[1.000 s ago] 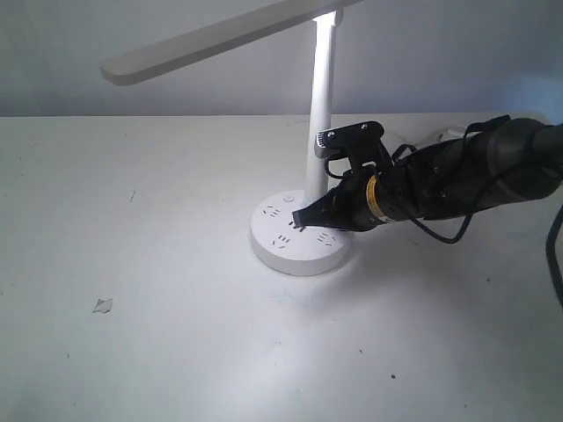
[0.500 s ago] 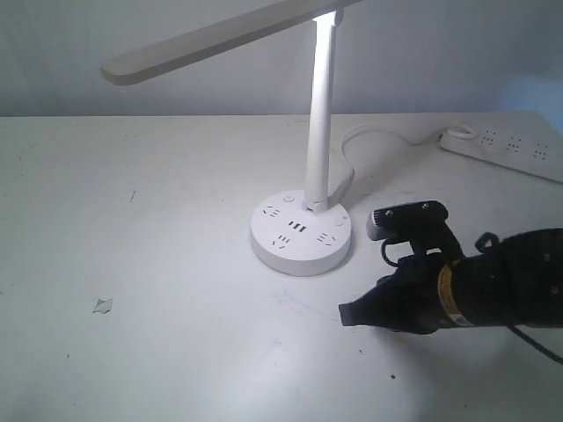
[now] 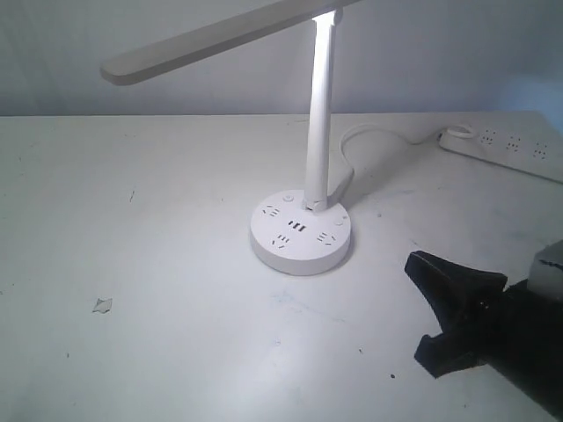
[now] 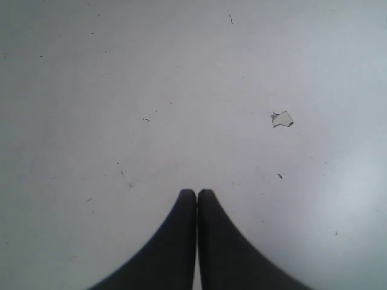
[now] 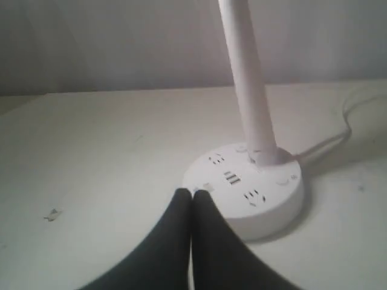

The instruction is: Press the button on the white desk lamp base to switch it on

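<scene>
With jaws pressed together into one blunt pressing tip, the right gripper (image 5: 192, 196) faces the white desk lamp base (image 3: 302, 236), which stands apart mid-way across the counter (image 3: 167, 229); the left gripper (image 4: 196, 194), likewise closed, idles.

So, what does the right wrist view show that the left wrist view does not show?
Only the right wrist view: the white desk lamp base with its sockets and USB slots, the upright pole, a cable, and the right gripper. Only the left wrist view: the left gripper. Both: the white table, dark fingers pressed together, and a small pale scrap, probably the same one.
</scene>
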### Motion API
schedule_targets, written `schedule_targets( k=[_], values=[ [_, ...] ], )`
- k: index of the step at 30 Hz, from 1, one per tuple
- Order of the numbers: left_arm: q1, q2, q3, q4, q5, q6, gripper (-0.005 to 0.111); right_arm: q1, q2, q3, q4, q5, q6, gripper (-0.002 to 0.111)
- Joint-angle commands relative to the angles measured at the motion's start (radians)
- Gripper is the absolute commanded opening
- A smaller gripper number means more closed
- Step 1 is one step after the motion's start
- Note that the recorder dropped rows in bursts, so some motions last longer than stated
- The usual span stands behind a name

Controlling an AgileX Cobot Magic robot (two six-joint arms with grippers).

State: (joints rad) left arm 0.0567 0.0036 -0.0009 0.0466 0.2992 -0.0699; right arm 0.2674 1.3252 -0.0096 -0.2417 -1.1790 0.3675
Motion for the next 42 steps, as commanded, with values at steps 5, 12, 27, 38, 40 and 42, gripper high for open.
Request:
schedule_targets(
  k=[5, 12, 27, 38, 40, 42],
  values=[
    [0.001, -0.004, 0.001, 0.000, 0.007, -0.001, 0.000, 0.001, -0.114, 0.010, -0.071, -0.042, -0.008, 0.000],
    [0.001, -0.004, 0.001, 0.000, 0.007, -0.001, 0.000, 0.001, -0.305, 0.010, -0.066, -0.042, 0.014, 0.000],
    [0.001, -0.004, 0.001, 0.000, 0.007, -0.001, 0.000, 0.001, -0.955, 0.010, -0.018, 0.569, 0.014, 0.000],
    [0.001, -0.004, 0.001, -0.015, 0.000, -0.001, 0.000, 0.001, -1.325, 0.010, -0.024, 1.021, 0.057, 0.000],
    [0.001, -0.004, 0.001, -0.008, 0.001, -0.001, 0.000, 0.001, -1.325, 0.010, -0.024, 1.014, 0.056, 0.000],
    [0.001, -0.004, 0.001, -0.008, 0.001, -0.001, 0.000, 0.001, -1.325, 0.010, -0.024, 0.991, 0.056, 0.000]
  ],
)
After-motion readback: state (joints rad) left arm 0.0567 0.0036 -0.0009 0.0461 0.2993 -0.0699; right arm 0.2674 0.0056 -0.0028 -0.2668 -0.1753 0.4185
